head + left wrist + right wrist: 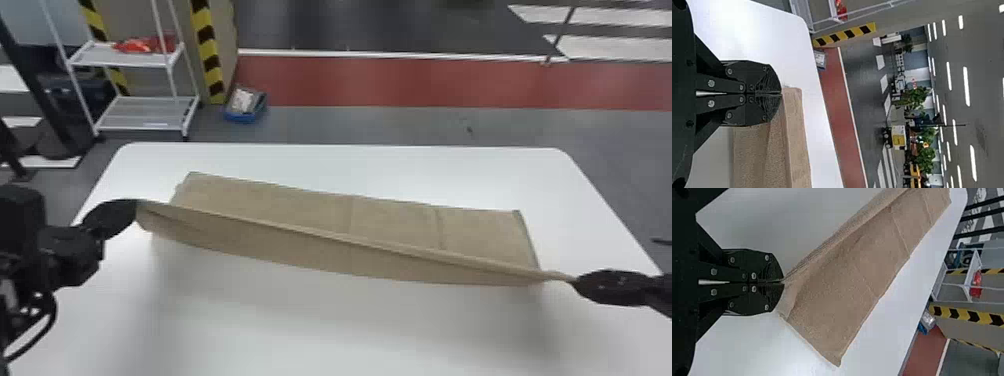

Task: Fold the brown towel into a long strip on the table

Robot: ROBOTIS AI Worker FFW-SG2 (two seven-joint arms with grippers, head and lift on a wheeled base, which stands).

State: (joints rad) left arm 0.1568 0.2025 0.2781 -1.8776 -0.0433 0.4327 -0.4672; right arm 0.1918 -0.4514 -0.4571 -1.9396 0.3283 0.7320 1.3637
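the left gripper is closed on one end of the brown towel's near edge, and the right gripper is closed on the other end; between them this edge is stretched, raised above the white table, while the far part of the towel lies flat on it. the right grip seems to have only a thin pinch of cloth, so if the arms pull apart too strongly, that corner could slip out. the edge also runs slantwise, so if both grippers move forward equally, the fold may become crooked. too much forward pull could drag the flat part also, because nothing holds it.
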